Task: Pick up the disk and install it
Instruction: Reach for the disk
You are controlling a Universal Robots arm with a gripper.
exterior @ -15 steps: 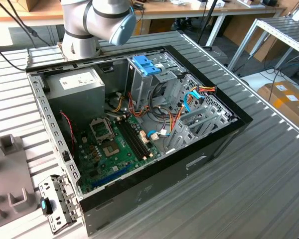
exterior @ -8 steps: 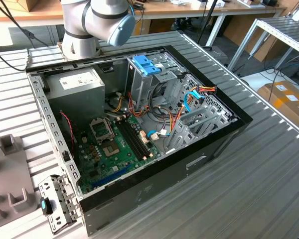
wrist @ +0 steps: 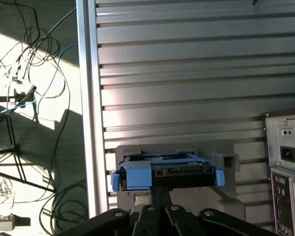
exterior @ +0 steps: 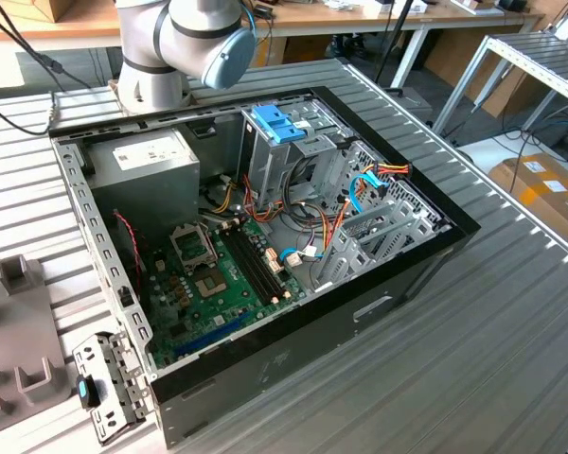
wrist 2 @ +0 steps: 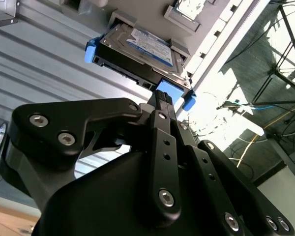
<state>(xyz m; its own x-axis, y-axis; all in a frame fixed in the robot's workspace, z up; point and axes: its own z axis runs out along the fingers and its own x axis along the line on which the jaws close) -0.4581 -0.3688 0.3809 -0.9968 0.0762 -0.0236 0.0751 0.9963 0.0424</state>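
The disk (wrist 2: 137, 45), grey metal with a pale label in a light-blue carrier, lies on a grey holder (wrist 2: 147, 12) on the ribbed table. In the first wrist view the disk (wrist: 179, 169) sits level on that holder (wrist: 226, 160). My gripper (wrist 2: 162, 98) has its black fingers drawn together, tips in the air above the disk. In the first wrist view the gripper (wrist: 160, 189) overlaps the disk's near edge without touching it. The open computer case (exterior: 104, 274) lies on the table in the exterior view, with the arm's base behind it.
Inside the case are a grey power-supply box (exterior: 147, 156), a darker-blue slotted latch (exterior: 276, 123), a metal drive cage (exterior: 379, 227) and loose cables. A grey fixture (exterior: 19, 322) and a small bracket (exterior: 109, 383) lie at the exterior view's left. Cables (wrist: 29, 98) trail on the floor past the table edge.
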